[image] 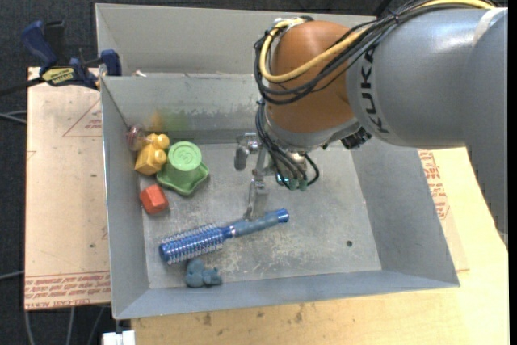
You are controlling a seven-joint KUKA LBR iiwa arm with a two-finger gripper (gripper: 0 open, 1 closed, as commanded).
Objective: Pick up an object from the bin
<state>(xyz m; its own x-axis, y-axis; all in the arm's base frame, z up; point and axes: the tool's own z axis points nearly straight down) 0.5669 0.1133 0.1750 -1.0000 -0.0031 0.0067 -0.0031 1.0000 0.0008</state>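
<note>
My gripper [250, 187] hangs over the middle of the bin floor, under the arm's orange cover. It looks open, with nothing between its fingers, and the longer fingertip [256, 208] points down just above the handle end of a blue hairbrush [216, 237]. The brush lies flat along the front of the bin, bristle head to the left. A small grey-blue toy [202, 275] sits just in front of the brush head.
At the left wall lies a small group: a green round lid-like piece [184, 166], a yellow toy [151, 154], a red block [153, 199] and a small pink thing [133, 134]. The arm reaches in from the right and covers the bin's back right.
</note>
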